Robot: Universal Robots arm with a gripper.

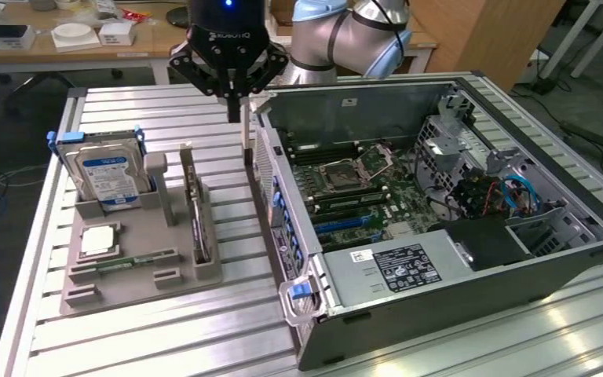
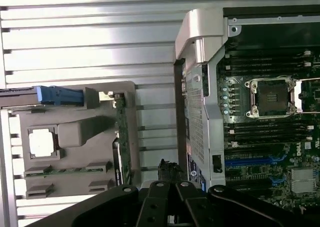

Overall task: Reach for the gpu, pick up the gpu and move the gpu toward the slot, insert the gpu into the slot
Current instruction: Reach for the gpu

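While the gpu (image 1: 199,224) stands on its edge in the grey tray (image 1: 144,236), the claw (image 1: 235,110) hangs nearby, pressed together, holding nothing.

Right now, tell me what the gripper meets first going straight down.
Likely the table between tray and case; the gripper hangs near the case wall, so depth leaves that unsure.
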